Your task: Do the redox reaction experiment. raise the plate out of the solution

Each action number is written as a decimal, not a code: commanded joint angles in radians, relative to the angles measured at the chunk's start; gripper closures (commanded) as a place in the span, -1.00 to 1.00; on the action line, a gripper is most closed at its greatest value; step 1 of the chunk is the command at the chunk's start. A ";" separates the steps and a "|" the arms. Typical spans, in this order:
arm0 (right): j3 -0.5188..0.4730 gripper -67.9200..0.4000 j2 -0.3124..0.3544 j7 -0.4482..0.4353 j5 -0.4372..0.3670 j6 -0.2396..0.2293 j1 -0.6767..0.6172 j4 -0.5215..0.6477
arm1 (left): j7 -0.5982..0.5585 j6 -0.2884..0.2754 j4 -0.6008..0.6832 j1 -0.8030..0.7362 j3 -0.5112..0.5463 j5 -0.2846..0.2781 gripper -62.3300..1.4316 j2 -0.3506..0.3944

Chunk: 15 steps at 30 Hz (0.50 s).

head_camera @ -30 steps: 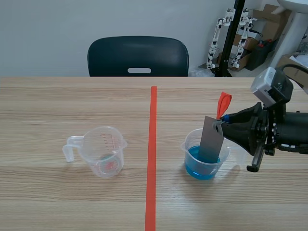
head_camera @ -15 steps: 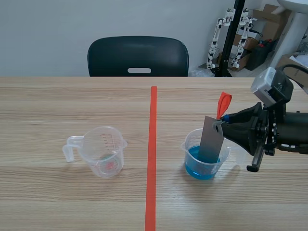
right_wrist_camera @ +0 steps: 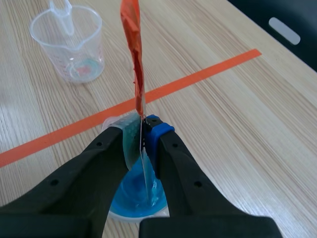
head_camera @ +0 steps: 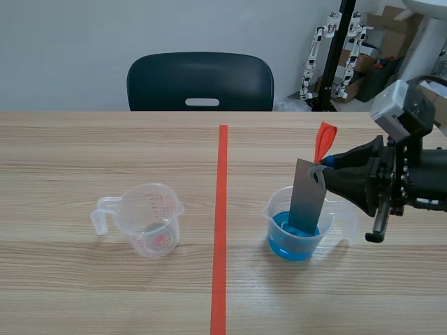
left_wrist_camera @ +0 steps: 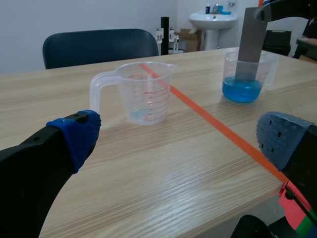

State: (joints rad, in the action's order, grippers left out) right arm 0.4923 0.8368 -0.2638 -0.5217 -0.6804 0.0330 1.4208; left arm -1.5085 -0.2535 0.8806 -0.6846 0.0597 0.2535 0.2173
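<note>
Risk: a tilted lift could catch the plate on the rim, tipping the beaker or dripping. Right gripper pinches the plate's top; its lower end sits in blue solution. Jug looks near empty. Left gripper spread, holding nothing.

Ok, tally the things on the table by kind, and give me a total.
Clear measuring cups: 2, one nearly empty, one holding blue solution
Grey plate: 1, lower end in the solution, gripped by the right end effector
Total: 3
</note>
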 commanded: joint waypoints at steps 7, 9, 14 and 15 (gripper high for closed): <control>-0.016 0.97 0.071 -0.014 -0.090 -0.005 0.011 0.068 | -0.045 -0.109 0.084 0.090 -0.034 0.002 -0.97 0.085; -0.016 0.97 0.082 -0.014 -0.112 -0.005 0.011 0.077 | -0.016 -0.148 0.130 0.110 -0.034 0.005 -0.88 0.104; -0.016 0.97 0.121 -0.011 -0.167 -0.009 0.011 0.111 | 0.255 -0.323 0.274 0.185 -0.035 0.006 -0.87 0.145; -0.016 0.97 0.129 -0.011 -0.180 -0.009 0.011 0.119 | 0.314 -0.349 0.303 0.204 -0.035 0.005 -0.86 0.148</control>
State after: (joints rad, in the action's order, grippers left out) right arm 0.4923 0.9440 -0.2604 -0.6781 -0.6884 0.0326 1.5169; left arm -1.1912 -0.5919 1.1610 -0.4957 0.0200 0.2691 0.3660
